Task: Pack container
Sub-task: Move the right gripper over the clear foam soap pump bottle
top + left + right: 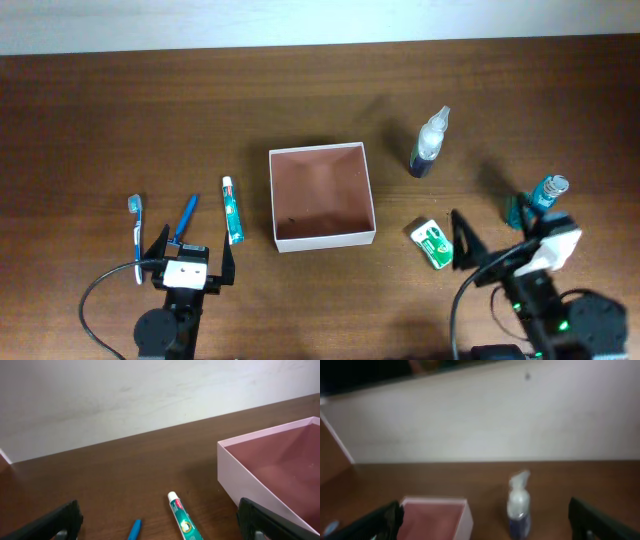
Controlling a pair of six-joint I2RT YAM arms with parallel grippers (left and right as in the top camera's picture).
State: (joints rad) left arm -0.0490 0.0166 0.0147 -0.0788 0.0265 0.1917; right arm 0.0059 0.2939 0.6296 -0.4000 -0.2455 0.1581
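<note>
The box (pixel 322 190), thin white walls around a reddish-brown floor, sits mid-bench. The left gripper (pixel 193 252) and right gripper (pixel 490 238) both have fingers spread apart. Only the overhead view shows the green packet (pixel 432 244) toward the front right corner

Dark wood table (pixel 320 90) carries: container (pixel 325 240) at centre; toothbrush (pixel 137 225), blue stick (pixel 187 219) and toothpaste tube (pixel 232 210) left of it; spray bottle (pixel 430 143), green-white packet (pixel 432 244) and teal bottle (pixel 545 193) right of it.

- Looks like a robotics lab bench: left arm (pixel 165 325) and right arm (pixel 580 320), cable (pixel 86 300) trailing, at a dark wooden table (pixel 100 120).
- Plain white wall (pixel 125 395) behind.
- Toothpaste tube (pixel 232 210), toothbrush (pixel 136 225), spray bottle (pixel 429 143) laid out apart.
</note>
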